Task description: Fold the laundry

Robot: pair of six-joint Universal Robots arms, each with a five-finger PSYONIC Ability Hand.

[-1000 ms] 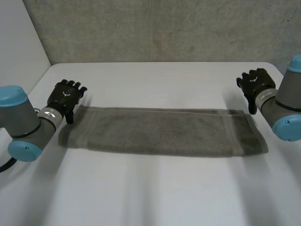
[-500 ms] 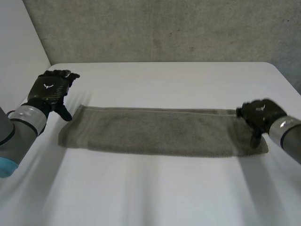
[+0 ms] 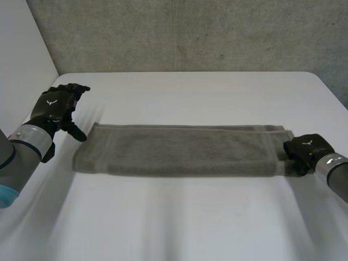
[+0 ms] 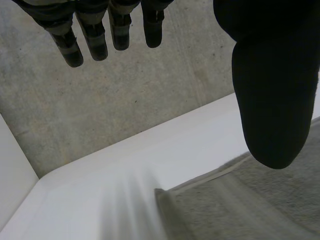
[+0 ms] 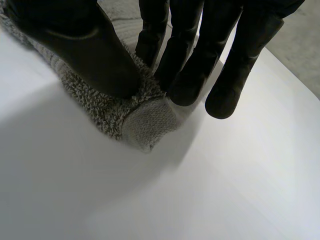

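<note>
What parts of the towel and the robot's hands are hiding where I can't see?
Head view: the right hand covers the towel's near right corner, so the pinch there is hidden.
Right wrist view: thumb and fingers hide the cloth under them; the towel's other end is cut off.
Left wrist view: the left hand's thumb hides part of the towel.
Head view: the left hand shows its back; its palm is hidden.

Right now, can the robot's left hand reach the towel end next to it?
Probably yes. The left hand is open just beside that end of the towel, with only bare table between them.
</note>
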